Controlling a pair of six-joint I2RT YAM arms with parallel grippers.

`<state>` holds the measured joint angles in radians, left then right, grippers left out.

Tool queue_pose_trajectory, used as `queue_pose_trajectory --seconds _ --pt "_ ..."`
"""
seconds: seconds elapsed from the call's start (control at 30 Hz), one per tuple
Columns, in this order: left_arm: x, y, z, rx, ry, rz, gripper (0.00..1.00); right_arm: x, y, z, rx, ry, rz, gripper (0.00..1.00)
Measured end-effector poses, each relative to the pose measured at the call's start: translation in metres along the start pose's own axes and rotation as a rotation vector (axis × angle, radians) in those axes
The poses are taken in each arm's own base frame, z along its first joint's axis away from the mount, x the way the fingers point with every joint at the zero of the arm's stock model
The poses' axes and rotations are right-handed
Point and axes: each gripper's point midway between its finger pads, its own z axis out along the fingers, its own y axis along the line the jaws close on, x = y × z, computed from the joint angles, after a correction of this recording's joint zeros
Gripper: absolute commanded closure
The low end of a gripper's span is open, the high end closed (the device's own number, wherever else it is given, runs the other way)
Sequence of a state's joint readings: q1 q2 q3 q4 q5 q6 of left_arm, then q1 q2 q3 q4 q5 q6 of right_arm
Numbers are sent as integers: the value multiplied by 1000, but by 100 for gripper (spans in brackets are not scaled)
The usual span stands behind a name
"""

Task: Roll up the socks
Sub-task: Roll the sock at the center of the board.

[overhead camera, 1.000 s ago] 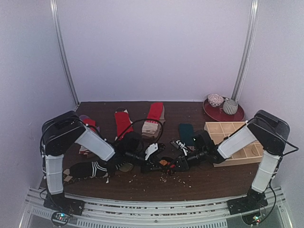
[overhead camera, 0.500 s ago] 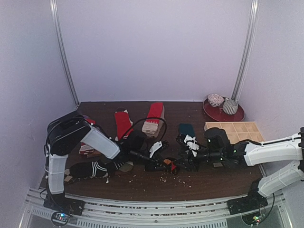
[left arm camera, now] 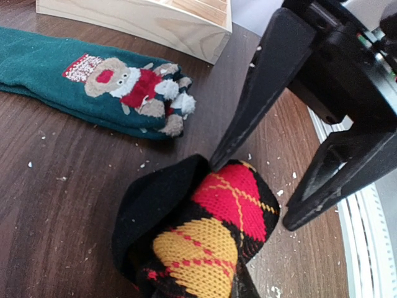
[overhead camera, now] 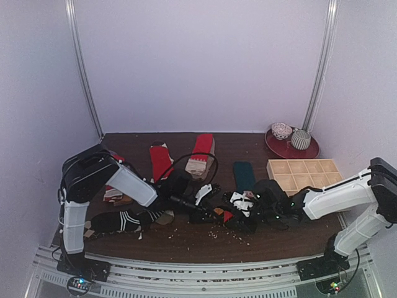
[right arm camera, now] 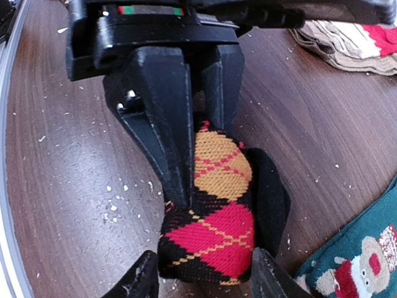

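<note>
The site is presenting as a robotics laboratory test cell. Plain pale panel walls [overhead camera: 198, 62] are enclosing a dark wood counter [overhead camera: 186, 245] on three sides, with metal corner posts [overhead camera: 84, 68] rising at the back. A left arm [overhead camera: 127, 183] and a right arm [overhead camera: 335, 198] are standing bolted to a slotted aluminium rail [overhead camera: 205, 270] at the near edge, a black cable [overhead camera: 192, 158] looping loose. Staged props are lying about: socks [overhead camera: 161, 160], a wooden divided tray [overhead camera: 304, 172], a red plate [overhead camera: 276, 149] carrying two bowls.

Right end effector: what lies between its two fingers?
The red-diamond end of the argyle sock lies between the open fingers of the right end effector, seen in the right wrist view; the left end effector pinches the sock's far end.
</note>
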<state>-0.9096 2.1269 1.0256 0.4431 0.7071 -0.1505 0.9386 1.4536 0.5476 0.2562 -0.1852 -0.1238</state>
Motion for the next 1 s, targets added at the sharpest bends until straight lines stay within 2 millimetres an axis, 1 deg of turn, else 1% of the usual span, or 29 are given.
queue_pose_trajectory --seconds 0.03,0.07,0.2,0.3,0.4,0.47,0.53,0.57,0.6,0.73,0.77,0.87,0.97,1.0 --pt "0 0 0 0 0 0 100 0 0 2 0 4 -2 53" --pt "0 0 0 1 0 0 100 1 -1 4 1 8 -2 58" --pt "1 0 0 1 1 -1 100 4 -1 10 -1 24 1 71" --pt "1 0 0 2 1 -1 100 4 -1 13 -5 26 9 78" --pt "0 1 -2 -1 -1 -2 81 2 1 16 -17 36 42 80" --pt "-3 3 -5 -23 -6 6 66 1 1 19 -29 39 82 80" --pt "-4 6 -8 -53 -2 18 57 -1 1 23 -50 40 132 80" --pt "-4 8 -10 -74 2 23 47 -2 1 25 -62 41 159 80" --pt "-5 10 -12 -94 6 28 41 -3 1 28 -74 41 187 81" --pt "-4 20 -22 -190 26 55 19 -2 3 38 -125 53 307 81" --pt "-5 22 -24 -211 27 66 16 -3 3 39 -139 49 335 81" --pt "-5 27 -32 -264 29 105 13 -6 3 38 -181 29 413 81" --pt "-4 24 -39 -288 10 155 13 -5 3 37 -219 17 478 81" --pt "-1 21 -41 -288 6 170 10 -5 2 36 -235 11 503 81"
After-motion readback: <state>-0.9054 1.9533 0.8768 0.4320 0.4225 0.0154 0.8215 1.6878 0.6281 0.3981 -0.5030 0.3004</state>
